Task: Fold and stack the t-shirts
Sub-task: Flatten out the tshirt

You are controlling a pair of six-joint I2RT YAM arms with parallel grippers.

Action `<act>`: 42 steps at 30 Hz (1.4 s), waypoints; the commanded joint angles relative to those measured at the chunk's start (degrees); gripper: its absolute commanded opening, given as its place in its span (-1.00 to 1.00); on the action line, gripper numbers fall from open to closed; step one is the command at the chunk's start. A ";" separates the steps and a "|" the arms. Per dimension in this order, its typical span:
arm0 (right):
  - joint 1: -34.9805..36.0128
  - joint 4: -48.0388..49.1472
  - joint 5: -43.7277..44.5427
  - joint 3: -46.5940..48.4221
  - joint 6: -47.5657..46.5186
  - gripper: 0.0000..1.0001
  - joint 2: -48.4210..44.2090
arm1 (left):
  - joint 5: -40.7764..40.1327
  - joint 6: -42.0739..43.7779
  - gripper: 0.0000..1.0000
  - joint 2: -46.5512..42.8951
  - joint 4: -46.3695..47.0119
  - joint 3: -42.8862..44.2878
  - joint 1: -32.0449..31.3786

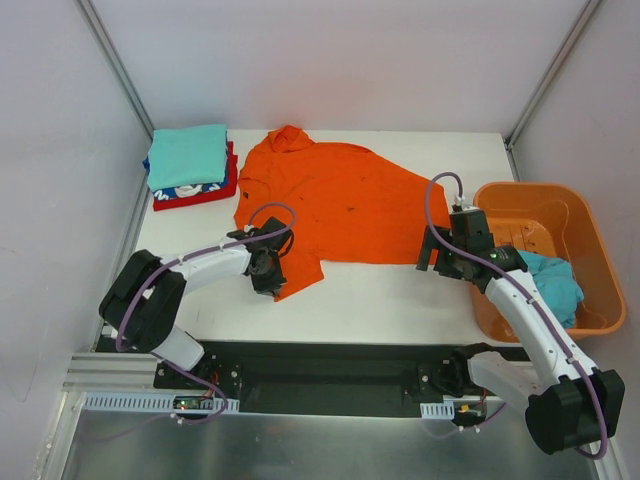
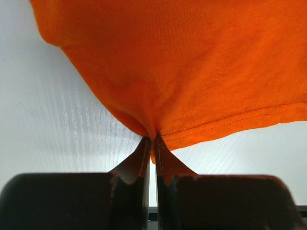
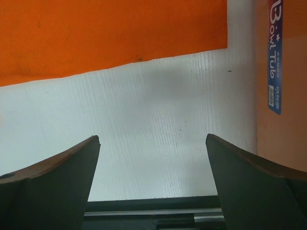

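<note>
On the white table [image 1: 380, 290] the orange t-shirt [image 1: 340, 195] lies spread, long axis left to right. My left gripper [image 2: 152, 140] is clamped on its near edge; my right gripper [image 3: 152, 143], jaws wide and empty, hovers just beside its right corner.

Bright, even light is supplied from above, and only soft shadows are cast on the table [image 1: 380, 300]. A streaked sheen is seen just beside the left gripper [image 2: 152, 139], whose fingers are rendered dark and blurred; a faint shadow is seen ahead of the right gripper [image 3: 152, 136].
</note>
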 commanded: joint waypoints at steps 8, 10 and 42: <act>-0.50 0.13 -2.57 -1.18 1.08 0.93 3.02 | -12.74 -1.25 -1.00 -16.98 -11.23 -8.70 15.42; 0.20 0.49 -2.94 -1.80 2.74 0.93 3.45 | -12.74 0.06 -1.00 -19.96 -11.32 -9.84 19.73; 20.59 6.81 4.09 -12.53 24.20 -0.16 17.42 | -11.87 0.86 -1.00 -22.18 -9.83 -10.37 20.19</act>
